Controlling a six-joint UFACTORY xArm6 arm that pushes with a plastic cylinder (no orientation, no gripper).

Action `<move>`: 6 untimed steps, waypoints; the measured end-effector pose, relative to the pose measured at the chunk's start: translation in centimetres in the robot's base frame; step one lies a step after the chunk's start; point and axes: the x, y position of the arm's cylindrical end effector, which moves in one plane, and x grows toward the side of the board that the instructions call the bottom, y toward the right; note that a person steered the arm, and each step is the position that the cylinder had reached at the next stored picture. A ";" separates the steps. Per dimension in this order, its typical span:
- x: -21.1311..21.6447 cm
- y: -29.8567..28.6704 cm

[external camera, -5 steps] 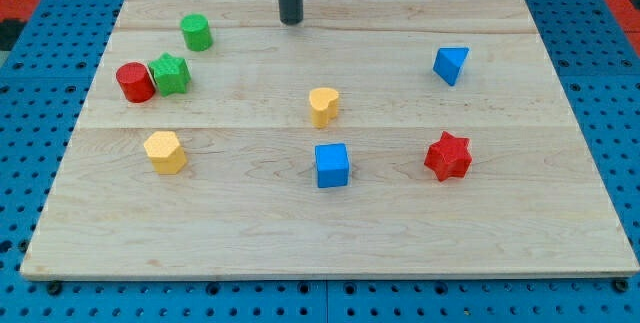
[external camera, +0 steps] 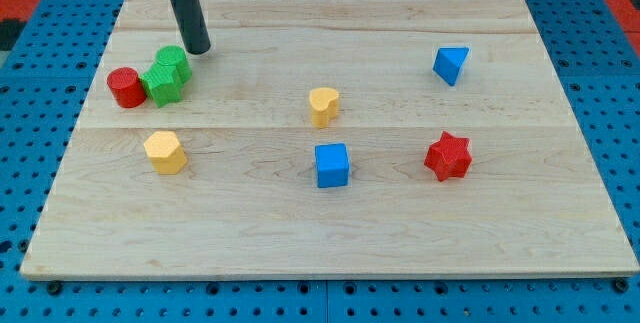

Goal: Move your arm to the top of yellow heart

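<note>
The yellow heart (external camera: 323, 106) lies near the middle of the wooden board (external camera: 330, 233). My tip (external camera: 197, 49) is at the upper left, far to the left of and above the heart. It stands just right of and above two green blocks, a cylinder (external camera: 176, 64) and a star-shaped one (external camera: 161, 84), which now touch each other. A red cylinder (external camera: 125, 87) sits just left of the green pair.
A yellow hexagonal block (external camera: 165, 151) lies at the left. A blue cube (external camera: 331, 164) sits below the heart. A red star (external camera: 447, 156) is at the right, a blue triangular block (external camera: 450, 64) at the upper right. Blue pegboard surrounds the board.
My tip has moved left and slightly down, from the top centre to the upper left. The green cylinder was pushed down against the green star, and the green star and red cylinder shifted left.
</note>
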 end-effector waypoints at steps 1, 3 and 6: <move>0.0 0.2; 0.0 0.4; 0.1 3.0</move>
